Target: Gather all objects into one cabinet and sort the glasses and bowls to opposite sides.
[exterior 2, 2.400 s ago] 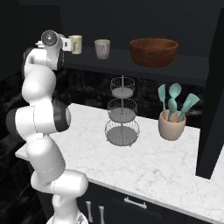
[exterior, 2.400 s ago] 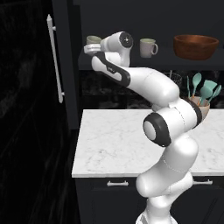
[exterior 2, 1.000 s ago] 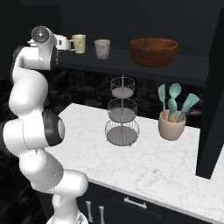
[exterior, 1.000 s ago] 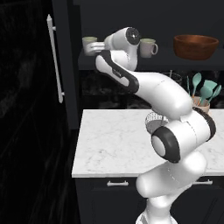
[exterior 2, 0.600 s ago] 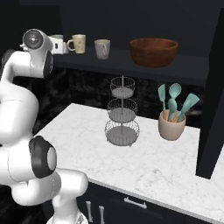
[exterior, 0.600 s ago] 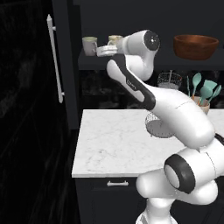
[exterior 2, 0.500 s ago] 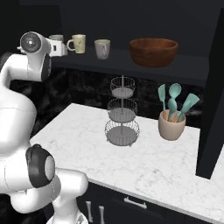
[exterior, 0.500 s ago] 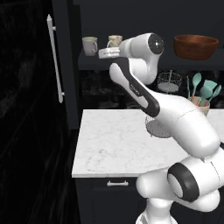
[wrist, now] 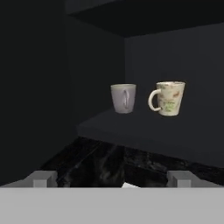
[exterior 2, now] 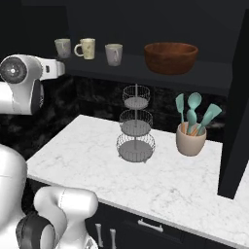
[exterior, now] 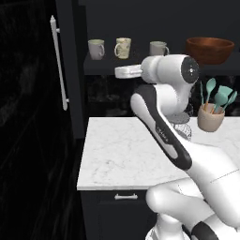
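Observation:
On the dark shelf of the cabinet stand three glasses in a row. A pale grey mug is at the left, the cream mottled mug in the middle, and another grey mug to the right. The reddish-brown wooden bowl sits at the shelf's far right end, apart from the mugs. My gripper is open and empty. It hangs just below and in front of the shelf edge and faces the grey mug and the cream mug.
The tall cabinet door with its white bar handle stands closed at the left. On the marble counter below are a tiered wire basket and a beige pot of teal utensils. Drawers with short handles sit under the counter.
My hand has drawn back from the mugs and dropped below the shelf edge while the arm swung. The jaws stayed open, and the right grey mug and bowl have not moved.

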